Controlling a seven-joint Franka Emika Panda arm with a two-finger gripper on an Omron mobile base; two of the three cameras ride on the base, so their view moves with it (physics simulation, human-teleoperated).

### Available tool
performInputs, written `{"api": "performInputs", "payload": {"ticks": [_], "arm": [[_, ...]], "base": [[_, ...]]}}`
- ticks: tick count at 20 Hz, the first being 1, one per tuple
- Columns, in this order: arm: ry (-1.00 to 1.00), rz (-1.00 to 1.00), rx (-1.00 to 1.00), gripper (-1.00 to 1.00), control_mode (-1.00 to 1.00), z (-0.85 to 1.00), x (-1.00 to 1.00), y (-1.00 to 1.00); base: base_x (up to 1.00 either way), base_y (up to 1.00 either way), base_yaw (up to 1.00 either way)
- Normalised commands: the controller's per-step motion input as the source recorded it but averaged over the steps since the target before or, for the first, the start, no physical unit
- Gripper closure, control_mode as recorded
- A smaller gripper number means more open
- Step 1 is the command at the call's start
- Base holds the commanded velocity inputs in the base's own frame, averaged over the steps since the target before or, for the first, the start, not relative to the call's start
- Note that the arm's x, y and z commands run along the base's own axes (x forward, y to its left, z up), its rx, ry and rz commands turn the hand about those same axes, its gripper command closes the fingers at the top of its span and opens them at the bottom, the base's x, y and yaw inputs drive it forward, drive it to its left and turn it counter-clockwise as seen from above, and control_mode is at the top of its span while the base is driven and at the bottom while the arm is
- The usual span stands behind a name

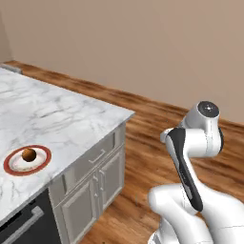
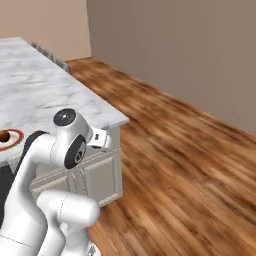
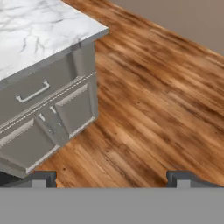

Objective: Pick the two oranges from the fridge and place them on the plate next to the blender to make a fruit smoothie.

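Note:
One small orange-brown orange [image 1: 29, 154] rests on the plate [image 1: 44, 158], a round white plate with a reddish rim, near the front edge of the marble counter [image 1: 62, 114]. The same plate [image 2: 15, 136] and orange [image 2: 3, 135] sit at the left edge of the right base view. My gripper [image 3: 111, 179] is open, its two dark fingertips [image 3: 42, 178] far apart with nothing between them. It hangs over the wooden floor beside the counter's corner, well away from the plate. The fridge and the blender are out of view.
The island has grey drawers [image 3: 35, 89] and cabinet doors [image 3: 74, 109] under the marble top. A black appliance front [image 1: 19, 224] sits under the counter at lower left. Open wooden floor [image 2: 185, 165] stretches to the beige wall [image 1: 143, 43].

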Motion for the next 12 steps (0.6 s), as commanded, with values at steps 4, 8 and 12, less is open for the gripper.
{"api": "performInputs", "payload": {"ticks": [4,8,12], "arm": [[0.0,0.0,0.0,-1.0,1.0,0.0,0.0,0.0],[0.0,0.0,0.0,-1.0,1.0,0.0,0.0,0.0],[0.0,0.0,0.0,-1.0,1.0,0.0,0.0,0.0]], "base": [[0.0,-0.03,-0.89],[0.0,0.0,-0.88],[0.0,-0.05,-0.83]]}}
